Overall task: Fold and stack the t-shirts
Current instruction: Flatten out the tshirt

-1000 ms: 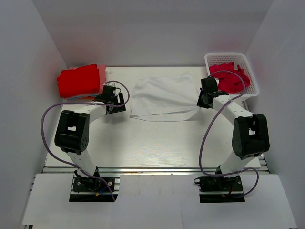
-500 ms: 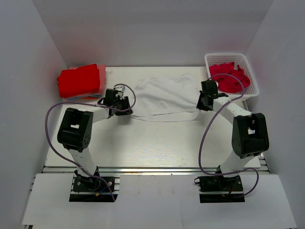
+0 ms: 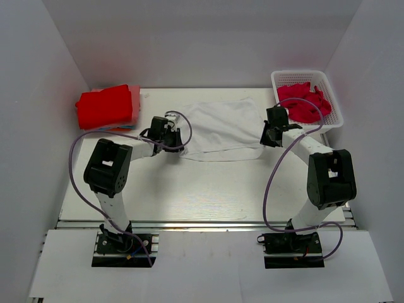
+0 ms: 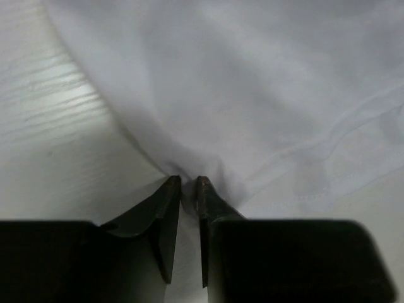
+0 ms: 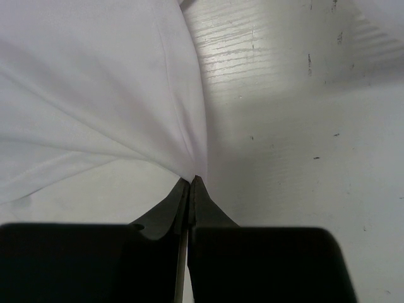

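The white t-shirt (image 3: 221, 126) lies spread at the table's middle back. My left gripper (image 3: 178, 140) is at its left edge. In the left wrist view the jaws (image 4: 187, 183) stand a narrow gap apart with a pinch of the white cloth (image 4: 252, 95) puckered between the tips. My right gripper (image 3: 268, 136) is at the shirt's right edge. There the right jaws (image 5: 191, 180) are shut on a drawn-up fold of the cloth (image 5: 95, 95). A folded red t-shirt (image 3: 104, 106) sits at the back left.
A white lattice basket (image 3: 334, 101) at the back right holds crumpled crimson-pink t-shirts (image 3: 303, 102). White walls close in the table on the left, right and back. Purple cables loop from both arms over the table.
My left gripper has moved right from beside the red pile to the white shirt's left edge and closed from wide open onto the cloth. The right arm has stayed put.
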`<action>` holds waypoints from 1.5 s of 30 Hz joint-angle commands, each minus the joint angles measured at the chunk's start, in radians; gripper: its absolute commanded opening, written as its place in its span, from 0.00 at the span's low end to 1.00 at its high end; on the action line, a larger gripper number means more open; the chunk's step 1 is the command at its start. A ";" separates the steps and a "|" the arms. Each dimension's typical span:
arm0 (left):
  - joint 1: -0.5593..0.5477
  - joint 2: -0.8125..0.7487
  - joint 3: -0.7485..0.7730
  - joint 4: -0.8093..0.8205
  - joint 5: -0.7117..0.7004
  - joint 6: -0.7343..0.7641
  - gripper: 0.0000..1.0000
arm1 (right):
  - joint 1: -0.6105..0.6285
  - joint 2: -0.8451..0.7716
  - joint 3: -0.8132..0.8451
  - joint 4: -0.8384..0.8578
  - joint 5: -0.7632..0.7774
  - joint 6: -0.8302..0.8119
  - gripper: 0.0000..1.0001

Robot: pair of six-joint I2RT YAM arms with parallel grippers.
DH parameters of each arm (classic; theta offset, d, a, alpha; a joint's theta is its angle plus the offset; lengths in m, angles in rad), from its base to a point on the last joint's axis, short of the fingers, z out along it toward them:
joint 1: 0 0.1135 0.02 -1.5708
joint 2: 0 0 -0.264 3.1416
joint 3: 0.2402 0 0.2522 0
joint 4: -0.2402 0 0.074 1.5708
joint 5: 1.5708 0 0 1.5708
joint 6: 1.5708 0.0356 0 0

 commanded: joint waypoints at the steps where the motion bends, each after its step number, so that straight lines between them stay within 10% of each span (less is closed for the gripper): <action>1: -0.051 0.038 0.027 -0.158 -0.117 0.036 0.27 | -0.002 -0.015 -0.001 0.020 0.020 0.002 0.00; 4: -0.051 0.029 0.027 -0.210 -0.157 0.009 0.00 | 0.000 -0.020 -0.006 0.017 0.037 0.000 0.00; 16: -0.037 -0.316 0.041 -0.270 -0.248 -0.036 0.00 | -0.002 -0.119 0.046 0.019 0.166 -0.010 0.00; 25: -0.028 -0.555 0.117 -0.404 -0.567 -0.083 0.00 | -0.040 -0.292 0.135 -0.001 0.330 -0.035 0.00; 45: -0.028 -0.646 0.776 -0.286 -0.476 0.179 0.00 | -0.037 -0.483 0.693 0.091 -0.003 -0.343 0.00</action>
